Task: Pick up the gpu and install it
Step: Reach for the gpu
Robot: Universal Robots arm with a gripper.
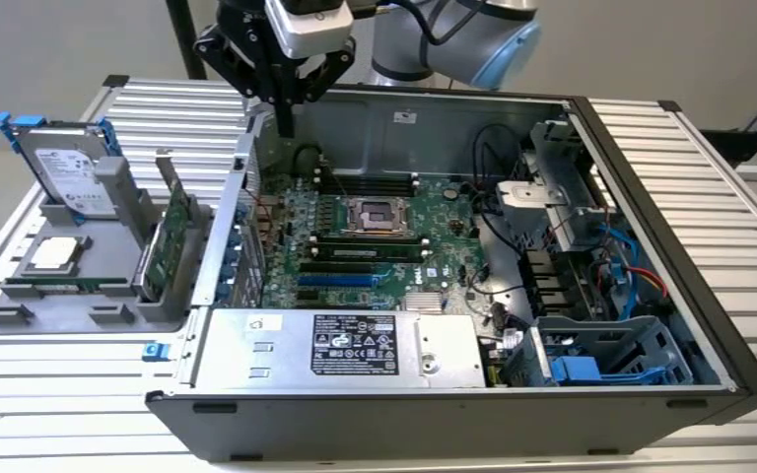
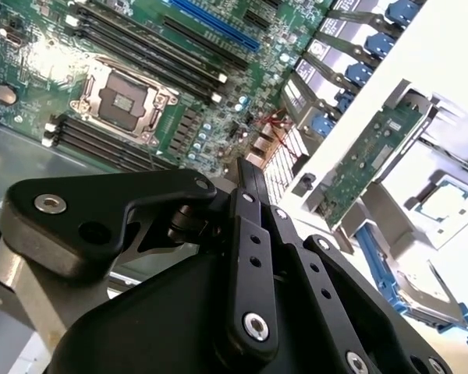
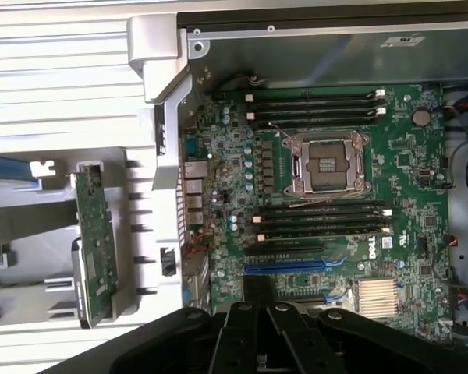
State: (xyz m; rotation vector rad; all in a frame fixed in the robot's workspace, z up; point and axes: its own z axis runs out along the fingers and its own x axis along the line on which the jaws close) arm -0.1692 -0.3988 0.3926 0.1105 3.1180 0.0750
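Directly under your fingers (image 1: pixel 283 113), pressed together and holding nothing, sits the open case's rear wall (image 1: pixel 228 227). Further out, toward the exterior view's left, the gpu (image 1: pixel 169 241) stands on edge in the grey rack (image 1: pixel 115 197) on the desk (image 1: pixel 694 177), its long axis parallel to that wall.

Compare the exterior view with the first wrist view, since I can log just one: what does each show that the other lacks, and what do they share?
The exterior view adds the robot arm, the hard drive in its blue frame, the power supply and the drive cage. The first wrist view adds the coin-cell battery on the motherboard. Both show the gpu standing in its grey holder, the CPU socket, and the gripper, shut and empty.
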